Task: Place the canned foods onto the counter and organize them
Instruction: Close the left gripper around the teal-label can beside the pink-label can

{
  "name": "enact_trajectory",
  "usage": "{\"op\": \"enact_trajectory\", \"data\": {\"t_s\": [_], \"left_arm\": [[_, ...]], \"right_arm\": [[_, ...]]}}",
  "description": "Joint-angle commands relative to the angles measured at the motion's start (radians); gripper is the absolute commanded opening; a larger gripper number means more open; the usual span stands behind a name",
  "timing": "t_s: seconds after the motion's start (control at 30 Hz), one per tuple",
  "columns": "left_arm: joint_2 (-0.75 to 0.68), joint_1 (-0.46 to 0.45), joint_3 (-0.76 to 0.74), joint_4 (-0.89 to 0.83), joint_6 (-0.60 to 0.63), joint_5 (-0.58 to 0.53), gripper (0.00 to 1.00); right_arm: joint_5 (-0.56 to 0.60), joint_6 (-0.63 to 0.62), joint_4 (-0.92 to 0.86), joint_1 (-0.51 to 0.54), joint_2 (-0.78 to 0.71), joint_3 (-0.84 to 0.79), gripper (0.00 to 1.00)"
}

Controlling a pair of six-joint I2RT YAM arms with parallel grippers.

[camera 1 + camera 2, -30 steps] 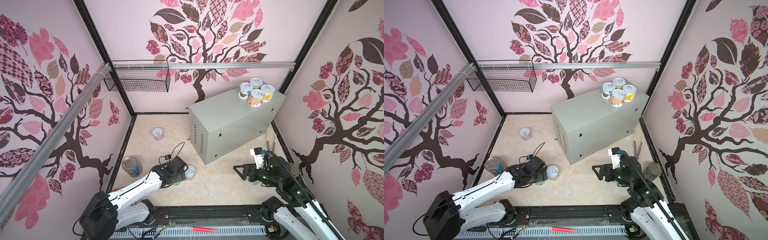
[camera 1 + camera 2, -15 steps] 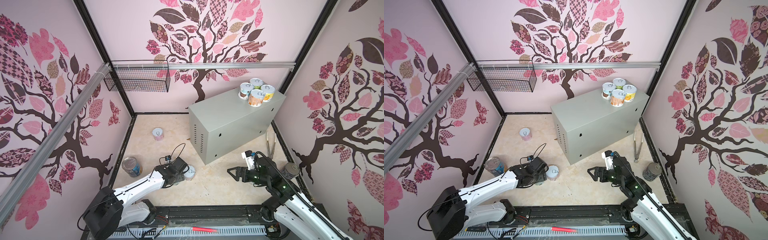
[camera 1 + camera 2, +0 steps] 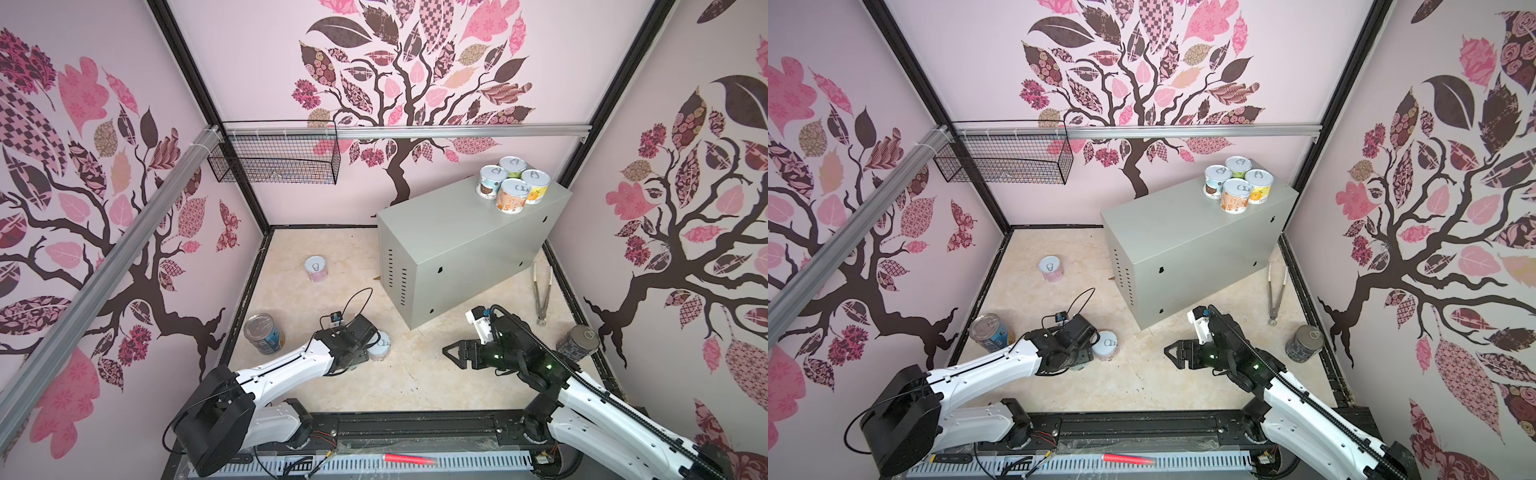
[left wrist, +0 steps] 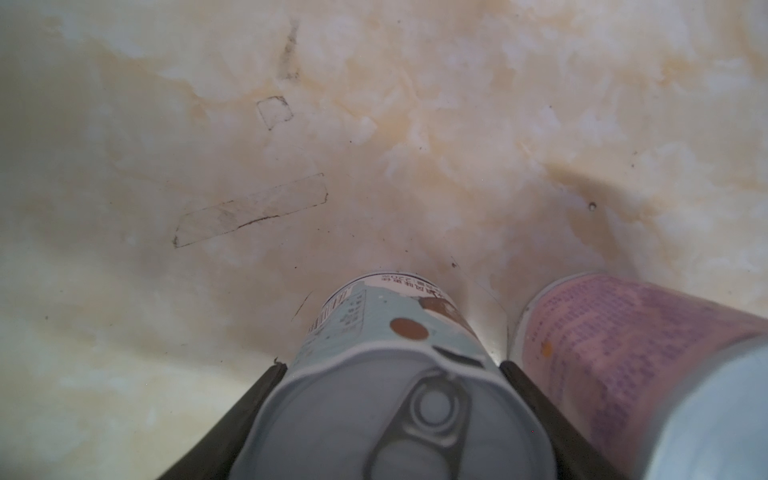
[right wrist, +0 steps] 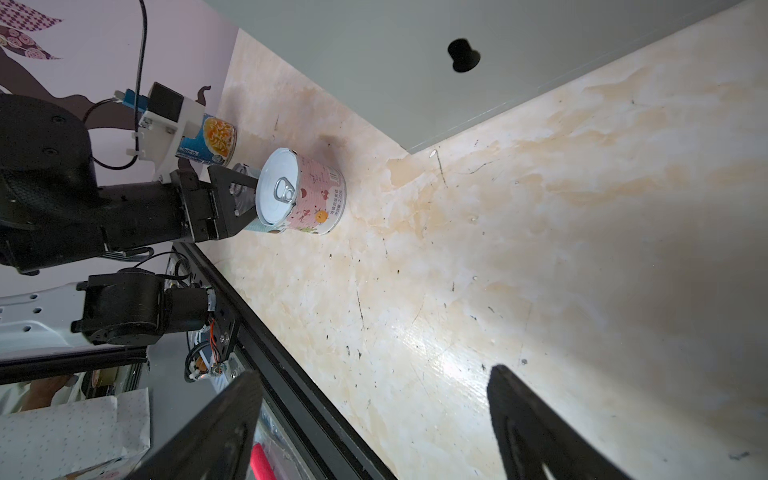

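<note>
The left gripper (image 4: 390,365) has narrowed since a second ago and now clamps a pale-blue can (image 4: 395,399) beside a pink can (image 5: 309,193). The right gripper (image 5: 374,371), shifted leftward, gapes wide and empty. Farther back, four cans (image 3: 514,185) stand on the grey surface (image 3: 449,237).

Pink tree-patterned walls (image 3: 249,62), beige marbled floor (image 3: 353,249)

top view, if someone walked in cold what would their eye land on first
Most likely the big grey counter at the far right, with four cans huddled on its far corner. Next, near the front of the floor, the left hand has its fingers either side of a pale-blue can, a pink can right beside it, while the right hand hangs open and empty.
</note>
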Motion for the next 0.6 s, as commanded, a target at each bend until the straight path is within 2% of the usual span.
{"op": "enact_trajectory", "data": {"t_s": [0.0, 0.13, 0.57], "left_arm": [[-0.015, 0.004, -0.013, -0.051, -0.002, -0.018, 0.61], [-0.058, 0.004, 0.006, -0.090, 0.025, -0.011, 0.56], [-0.282, 0.004, 0.200, -0.291, 0.178, -0.003, 0.55]], "right_arm": [[0.012, -0.013, 0.011, 0.007, 0.010, 0.025, 0.88], [0.034, -0.015, 0.013, 0.007, 0.008, 0.023, 0.89], [0.078, -0.028, 0.014, 0.006, 0.075, 0.064, 0.89]]}}
